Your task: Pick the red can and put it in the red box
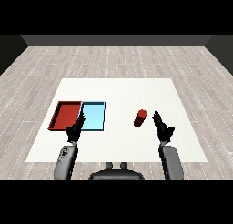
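right hand (pixel 163 127) open, empty, poised beside red can (pixel 140 118) at its 3 o'clock to grasp; left hand (pixel 75 129) open, idle by red tray (pixel 65 114)

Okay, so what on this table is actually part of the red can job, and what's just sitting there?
Part of the job:
- red can, upright on the table, not held
- red tray, its destination, nothing in it yet
- right robot hand, open, beside the can

Just there:
- light blue tray, right of the red tray
- left robot hand, open, near the trays
- white table
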Action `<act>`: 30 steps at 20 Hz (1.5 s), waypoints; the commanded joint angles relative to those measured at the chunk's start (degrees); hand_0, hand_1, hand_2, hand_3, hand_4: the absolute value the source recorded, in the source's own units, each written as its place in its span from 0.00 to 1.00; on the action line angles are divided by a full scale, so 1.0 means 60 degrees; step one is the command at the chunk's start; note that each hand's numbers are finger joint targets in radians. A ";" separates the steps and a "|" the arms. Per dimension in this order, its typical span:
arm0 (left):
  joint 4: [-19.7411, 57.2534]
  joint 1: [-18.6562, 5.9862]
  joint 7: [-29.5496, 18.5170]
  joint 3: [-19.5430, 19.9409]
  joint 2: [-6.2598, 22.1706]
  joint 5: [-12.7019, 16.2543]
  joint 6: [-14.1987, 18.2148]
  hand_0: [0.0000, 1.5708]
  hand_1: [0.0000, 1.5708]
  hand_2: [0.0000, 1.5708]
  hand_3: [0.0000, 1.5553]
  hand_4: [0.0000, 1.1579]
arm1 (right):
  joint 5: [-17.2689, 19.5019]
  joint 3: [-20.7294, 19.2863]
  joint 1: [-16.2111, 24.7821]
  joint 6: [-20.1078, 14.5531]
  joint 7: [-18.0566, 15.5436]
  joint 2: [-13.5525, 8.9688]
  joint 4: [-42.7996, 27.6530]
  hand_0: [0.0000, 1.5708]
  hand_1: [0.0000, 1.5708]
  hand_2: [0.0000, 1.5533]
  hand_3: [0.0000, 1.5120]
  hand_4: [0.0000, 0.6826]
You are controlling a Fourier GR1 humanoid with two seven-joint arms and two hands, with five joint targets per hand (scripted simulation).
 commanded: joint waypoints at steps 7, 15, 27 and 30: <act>-0.1462 -0.0172 -0.1933 0.0765 -0.0065 0.0368 0.0236 0.00 0.00 0.00 0.00 0.00 | -0.1308 -0.1112 -0.0649 0.1315 -0.1663 -0.0467 0.0271 0.00 0.00 0.00 0.00 0.00; -0.0812 0.0148 -0.3596 0.0688 -0.0311 0.0304 -0.0009 0.00 0.00 0.00 0.00 0.00 | -0.1535 -0.1742 -0.1109 0.2542 -0.3464 -0.1049 0.2165 0.00 0.00 0.00 0.00 0.00; -0.0330 0.0272 -0.4160 0.0944 -0.0169 0.0393 -0.0238 0.00 0.00 0.00 0.00 0.00 | -0.1535 -0.1896 -0.1004 0.2312 -0.3523 -0.0821 0.2293 0.00 0.00 0.00 0.00 0.00; -0.0627 0.0325 -0.3847 0.0580 -0.0429 -0.0016 0.0216 0.00 0.00 0.00 0.00 0.00 | -0.1323 -0.1793 -0.1305 0.2233 -0.3972 -0.0665 0.3095 0.00 0.00 0.00 0.00 0.00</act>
